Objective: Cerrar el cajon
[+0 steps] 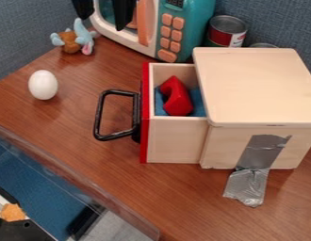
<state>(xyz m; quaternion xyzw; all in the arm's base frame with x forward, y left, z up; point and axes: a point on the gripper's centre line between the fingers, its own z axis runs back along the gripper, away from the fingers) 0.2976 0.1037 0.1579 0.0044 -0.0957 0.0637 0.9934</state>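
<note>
Resting on a wood-grained bench (76,136) by blue-grey fabric walls (277,23), a pale wooden box (258,84) is fitted with a red-fronted, black-handled drawer (175,141), partly pulled out leftward. The jaws of the gripper (103,23) are spread wide by the toy microwave (197,19).

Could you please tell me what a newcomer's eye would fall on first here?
Probably the pale wooden box at right, its red-fronted drawer open, with a red curved object on blue material inside. Next, perhaps, the white egg-shaped object at left on the brown wooden tabletop, and the silver tape running down the box's near side.
</note>
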